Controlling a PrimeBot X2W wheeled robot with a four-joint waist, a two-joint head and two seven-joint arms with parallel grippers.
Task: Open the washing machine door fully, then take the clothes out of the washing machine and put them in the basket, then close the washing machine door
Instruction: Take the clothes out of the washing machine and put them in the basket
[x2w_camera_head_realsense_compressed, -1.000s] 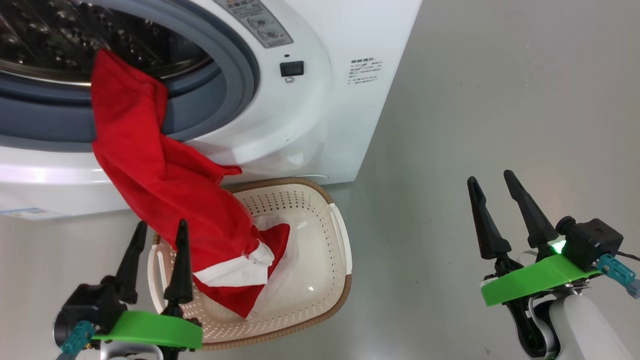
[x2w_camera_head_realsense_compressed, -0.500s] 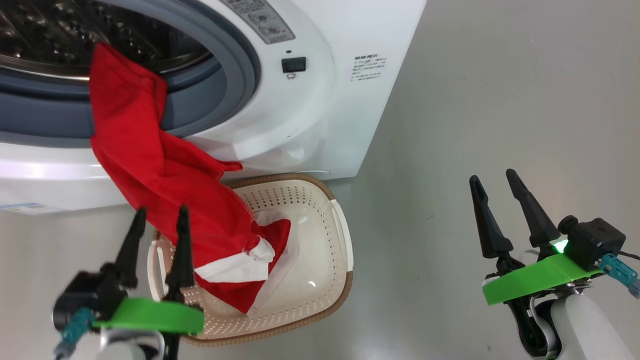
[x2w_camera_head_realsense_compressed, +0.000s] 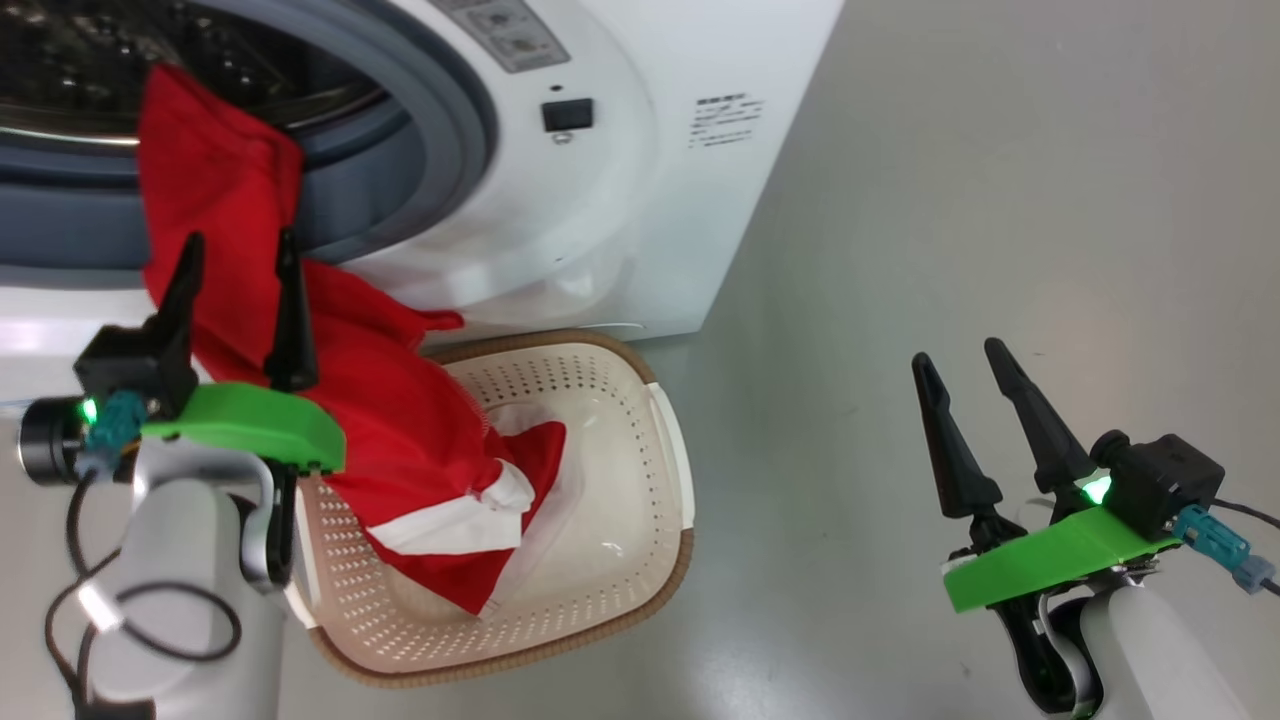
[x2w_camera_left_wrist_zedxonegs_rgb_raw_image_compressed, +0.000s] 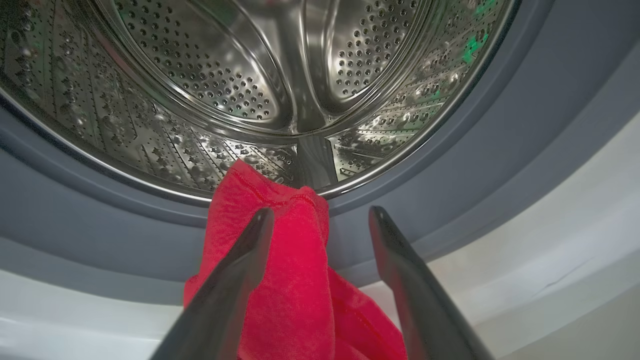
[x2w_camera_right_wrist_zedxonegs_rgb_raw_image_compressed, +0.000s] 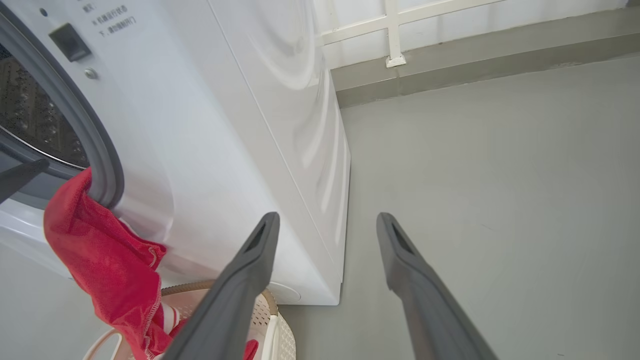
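Clothes (x2w_camera_head_realsense_compressed: 400, 430) are hanging out of the washing machine (x2w_camera_head_realsense_compressed: 620, 230) as I am watching through the head camera. One bright red garment is draping from the lip of the steel drum (x2w_camera_head_realsense_compressed: 150, 50), over the grey gasket (x2w_camera_head_realsense_compressed: 455, 130) and the white front. Its lower end, with a white trim band (x2w_camera_head_realsense_compressed: 450, 520), is lying inside the basket (x2w_camera_head_realsense_compressed: 600, 610). The basket is sitting on the grey floor (x2w_camera_head_realsense_compressed: 950, 200) just in front of the machine's lower right corner. Its brown rim is touching or almost touching the cabinet; I cannot tell which.

I am holding the left gripper (x2w_camera_head_realsense_compressed: 241, 240) up in front of the machine's open mouth, pointing at the upper stretch of the red garment. Its jaws are spread wide and gripping nothing. In the left wrist view the garment's top edge is resting on the drum lip. The cloth is running down between the two fingers (x2w_camera_left_wrist_zedxonegs_rgb_raw_image_compressed: 225, 290), nearer the one on that view's left. Whether that finger is touching the fabric I cannot tell.

I am keeping the right gripper (x2w_camera_head_realsense_compressed: 955, 352) hovering well apart from the clothes, over bare floor to the right of the basket. Its jaws are also standing wide with nothing between them. Its wrist camera is looking along the machine's side toward the wall (x2w_camera_right_wrist_zedxonegs_rgb_raw_image_compressed: 450, 20), with the red garment and the basket's rim showing at lower left.
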